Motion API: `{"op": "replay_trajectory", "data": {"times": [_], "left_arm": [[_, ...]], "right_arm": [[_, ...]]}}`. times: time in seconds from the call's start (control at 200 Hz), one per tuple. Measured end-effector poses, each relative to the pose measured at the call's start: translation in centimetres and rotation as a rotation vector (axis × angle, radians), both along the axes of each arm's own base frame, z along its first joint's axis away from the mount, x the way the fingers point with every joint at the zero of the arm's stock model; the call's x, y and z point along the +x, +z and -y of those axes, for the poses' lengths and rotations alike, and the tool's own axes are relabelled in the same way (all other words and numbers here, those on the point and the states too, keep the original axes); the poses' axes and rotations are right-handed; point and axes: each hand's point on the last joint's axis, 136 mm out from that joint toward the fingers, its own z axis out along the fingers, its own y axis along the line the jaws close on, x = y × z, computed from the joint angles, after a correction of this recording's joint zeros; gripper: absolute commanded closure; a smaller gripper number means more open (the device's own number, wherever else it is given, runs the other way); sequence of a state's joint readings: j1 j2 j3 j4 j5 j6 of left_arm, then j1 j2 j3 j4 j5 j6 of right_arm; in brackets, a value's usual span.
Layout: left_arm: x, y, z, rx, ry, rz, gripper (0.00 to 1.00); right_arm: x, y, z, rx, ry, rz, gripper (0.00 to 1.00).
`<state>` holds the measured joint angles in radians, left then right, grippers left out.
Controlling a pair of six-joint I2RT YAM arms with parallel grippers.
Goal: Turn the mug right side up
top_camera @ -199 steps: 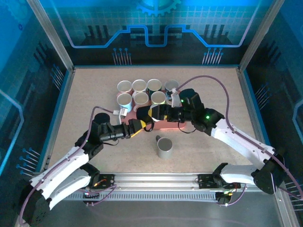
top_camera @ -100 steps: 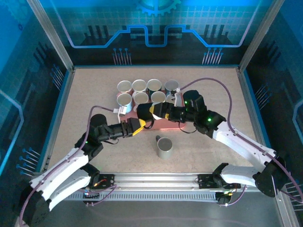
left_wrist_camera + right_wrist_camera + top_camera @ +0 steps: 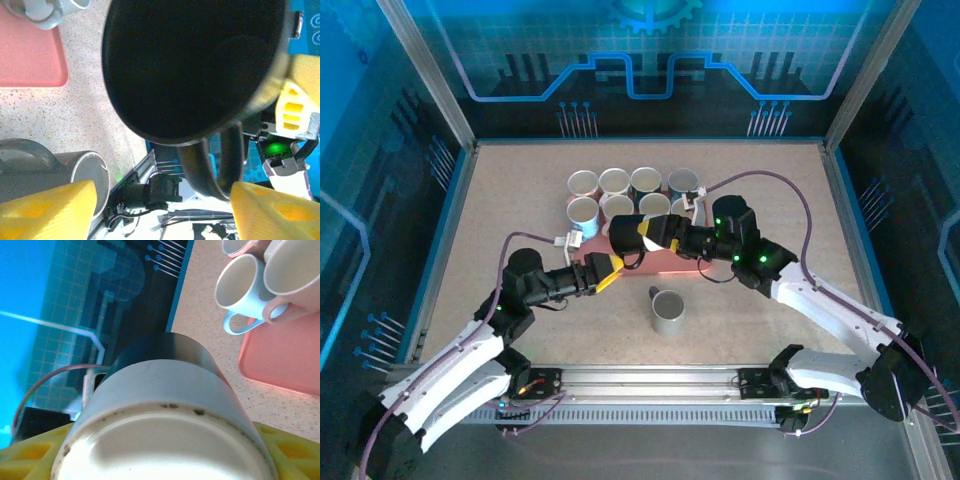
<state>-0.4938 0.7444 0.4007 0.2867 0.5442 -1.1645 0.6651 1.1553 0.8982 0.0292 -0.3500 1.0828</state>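
The black mug (image 3: 628, 233) hangs on its side above the front edge of the pink tray (image 3: 672, 262), with my right gripper (image 3: 652, 233) shut on its base end. In the right wrist view the mug's pale base (image 3: 165, 440) faces the camera between the yellow fingers (image 3: 292, 452). The mug's dark mouth (image 3: 195, 65) and its handle (image 3: 212, 167) face my left gripper (image 3: 160, 210). That gripper (image 3: 606, 271) stands open just short of the rim, below and left of the mug, with nothing gripped.
Several mugs of mixed colours stand upright on the tray's far part. A grey mug (image 3: 669, 312) stands upright on the table in front of the tray, well below my left gripper and to its right. The metal rail (image 3: 650, 380) runs along the near edge.
My left gripper has barely moved and stays just short of the mug. The right gripper has carried the mug slightly farther over the tray.
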Motion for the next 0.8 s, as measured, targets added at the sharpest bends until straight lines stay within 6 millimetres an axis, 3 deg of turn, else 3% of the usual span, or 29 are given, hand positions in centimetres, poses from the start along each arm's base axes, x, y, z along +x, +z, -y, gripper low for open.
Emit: {"op": "replay_trajectory", "data": {"times": [0.18, 0.34, 0.515, 0.675, 0.8], "left_arm": [[1.2, 1.6, 0.7, -0.105, 0.002, 0.006, 0.31], [1.6, 2.4, 1.0, -0.153, -0.005, 0.021, 0.41], [1.5, 2.8, 1.1, -0.168, -0.012, 0.025, 0.65], [1.4, 2.9, 1.1, -0.172, -0.012, 0.017, 0.85], [1.2, 2.5, 0.9, -0.157, -0.009, -0.011, 0.97]], "right_arm": [[-0.1, 0.5, -0.5, 0.091, 0.013, -0.004, 0.6], [-0.2, 0.3, -1.0, 0.132, 0.027, -0.024, 0.61], [-0.2, 1.0, -1.5, 0.157, 0.037, 0.003, 0.61], [-0.1, 0.3, -1.4, 0.148, 0.033, 0.023, 0.61], [-0.3, 0.1, -1.5, 0.153, 0.043, 0.05, 0.43]]}}
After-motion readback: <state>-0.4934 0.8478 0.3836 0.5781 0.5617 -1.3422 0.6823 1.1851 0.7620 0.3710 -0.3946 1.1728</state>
